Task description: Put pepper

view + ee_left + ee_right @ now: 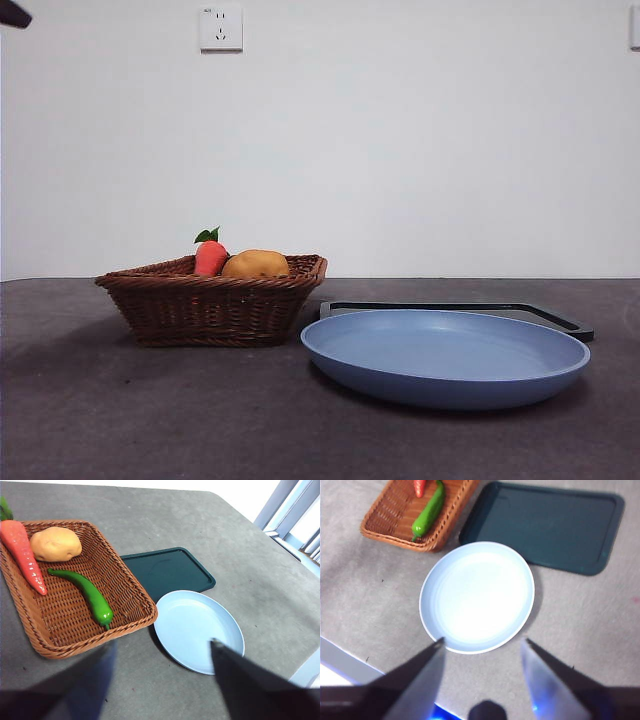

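Pepper (85, 593) lay untouched in the basket (131, 614), beside the carrot (22, 552) and potato (55, 544), ahead of my left claw (161, 652), whose jaws stood wide and held nothing. My right claw (481, 645) hung high over the blue plate (477, 597), jaws wide too, with the dark tray (546, 526) beyond the plate. I judged nothing was done yet: the grasp, the lift and the placing, probably onto the bare plate, all remained.
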You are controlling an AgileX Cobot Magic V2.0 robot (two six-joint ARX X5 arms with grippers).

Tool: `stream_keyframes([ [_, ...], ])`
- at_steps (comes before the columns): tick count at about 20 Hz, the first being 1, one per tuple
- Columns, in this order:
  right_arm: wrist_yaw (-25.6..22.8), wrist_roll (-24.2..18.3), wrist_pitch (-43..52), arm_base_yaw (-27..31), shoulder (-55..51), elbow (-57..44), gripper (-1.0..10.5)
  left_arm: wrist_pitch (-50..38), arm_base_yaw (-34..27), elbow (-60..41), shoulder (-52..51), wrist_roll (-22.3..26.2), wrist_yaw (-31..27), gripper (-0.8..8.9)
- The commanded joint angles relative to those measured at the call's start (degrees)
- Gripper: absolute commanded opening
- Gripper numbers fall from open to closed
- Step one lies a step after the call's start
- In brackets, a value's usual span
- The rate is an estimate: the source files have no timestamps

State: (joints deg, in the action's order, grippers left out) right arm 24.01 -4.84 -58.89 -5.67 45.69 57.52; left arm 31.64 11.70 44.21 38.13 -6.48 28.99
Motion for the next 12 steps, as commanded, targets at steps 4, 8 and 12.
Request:
stream_keyframes([
  [4, 0.0, 1.6, 0.9, -0.2, 4.2, 0.9, 3.0, -0.7, 0.3, 0.9, 0.1, 0.1, -0.2, 3.76],
  [8, -0.1, 2.0, 2.1, -0.2, 11.4, 0.9, 3.0, -0.7, 0.3, 0.9, 0.1, 0.1, -0.2, 3.76],
  [12, -0.4, 2.5, 7.9, -1.0, 22.0, 0.9, 3.0, -0.7, 0.3, 0.9, 0.1, 0.1, -0.2, 3.76],
])
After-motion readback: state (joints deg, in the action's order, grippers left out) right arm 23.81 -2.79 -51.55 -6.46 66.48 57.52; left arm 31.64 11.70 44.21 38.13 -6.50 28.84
